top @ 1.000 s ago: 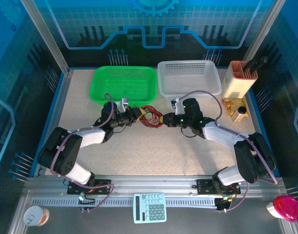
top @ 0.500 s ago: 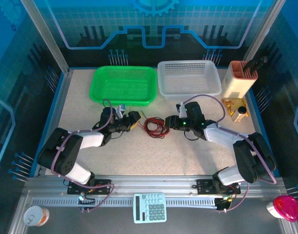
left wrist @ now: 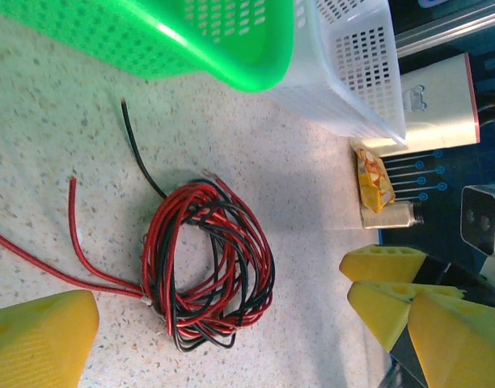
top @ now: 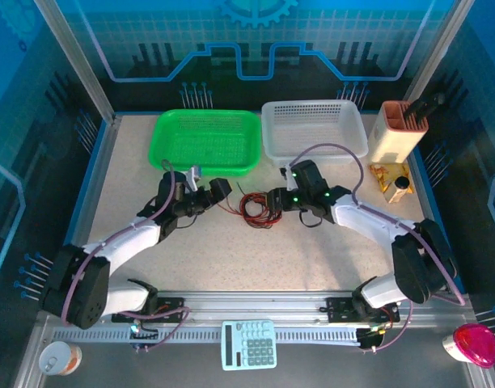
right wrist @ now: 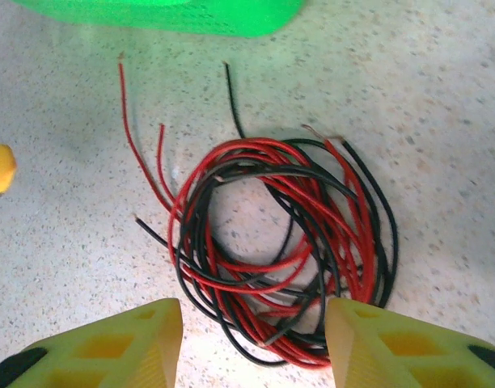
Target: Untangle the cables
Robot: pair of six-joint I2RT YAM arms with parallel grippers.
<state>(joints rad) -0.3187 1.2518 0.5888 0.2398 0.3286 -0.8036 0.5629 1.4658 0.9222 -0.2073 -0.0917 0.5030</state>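
At the left, the left claw [top: 217, 191] lies low over the pale speckled tabletop [top: 255, 259] and points to the right. In the left wrist view its yellow fingers [left wrist: 39, 339] stand at the two opposite bottom corners, so this claw is wide and holds nothing. One red strand passes very near to the left finger; I cannot tell if it touches.

Behind this claw, at the far side of the tabletop, stands the green plastic mesh basket [top: 207, 141].

In the middle are the cables [top: 255, 208]: thin red and black wires wound together into one loose round coil. The coil lies flat on the tabletop, between the two claws and in front of the right corner of the green basket. Several free ends, some red and some black, come out of the coil toward the green basket and toward the left claw.

Just to the right of the coil is the right claw [top: 273, 199], pointing left at it. In the right wrist view its own fingers [right wrist: 118, 352] stand apart at a middle width. The near edge of the coil lies between them, and as far as I can see the fingers do not press on the wires.

Further right stands the white perforated plastic basket [top: 314, 129], close beside the green one, and then the beige upright holder [top: 397, 133].
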